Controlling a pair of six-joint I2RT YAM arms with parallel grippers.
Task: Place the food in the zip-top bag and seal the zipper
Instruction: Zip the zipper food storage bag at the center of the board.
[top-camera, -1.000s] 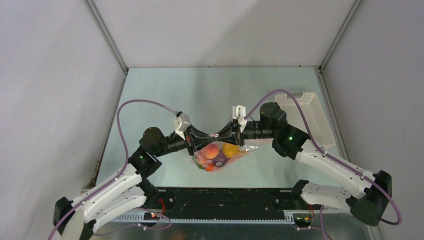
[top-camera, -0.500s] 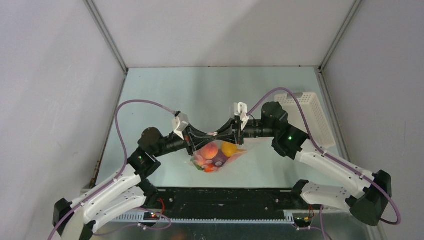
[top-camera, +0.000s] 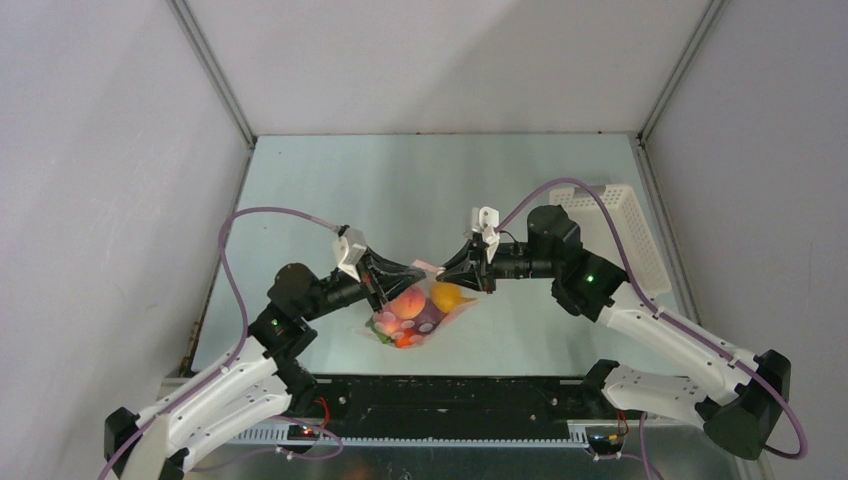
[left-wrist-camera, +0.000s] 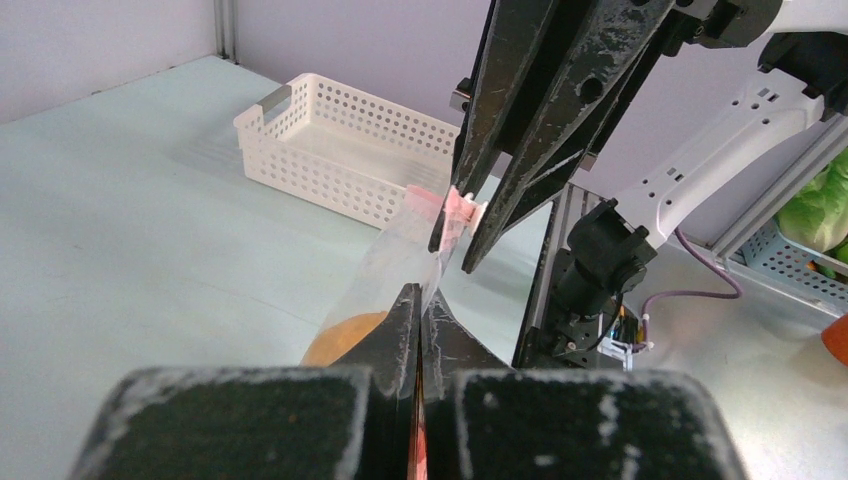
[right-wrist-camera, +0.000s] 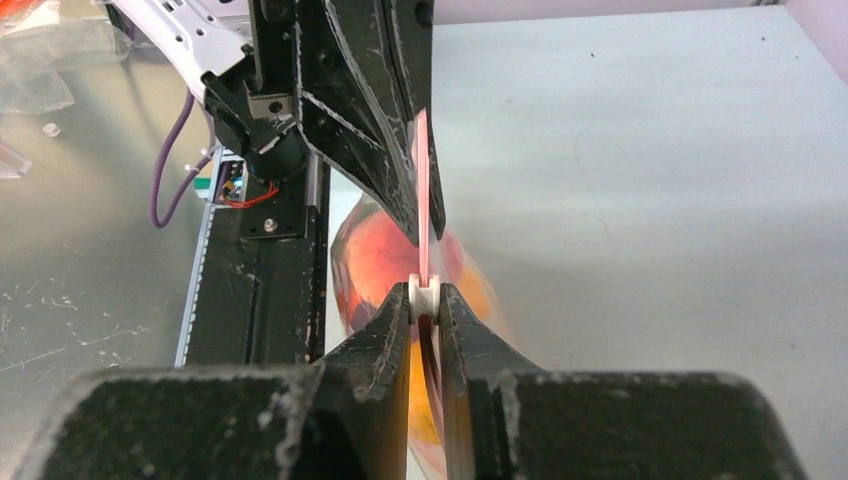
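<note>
Zip-top bag of food between left hand and right hand, white basket beyond.

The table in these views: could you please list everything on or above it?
Clear zip-top bag with pink dots: one, held up over the near middle of the table.
Pink zipper strip: one, stretched between both grippers.
Toy food: several, exact count unclear; peach-red, orange-yellow, purple, red, green; inside the bag.
White slotted plastic basket: one, far right of the table.
Pale green table: one, beneath everything.
Left gripper: black, shut on the strip's left end.
Right gripper: black, shut on the strip's white slider.
</note>
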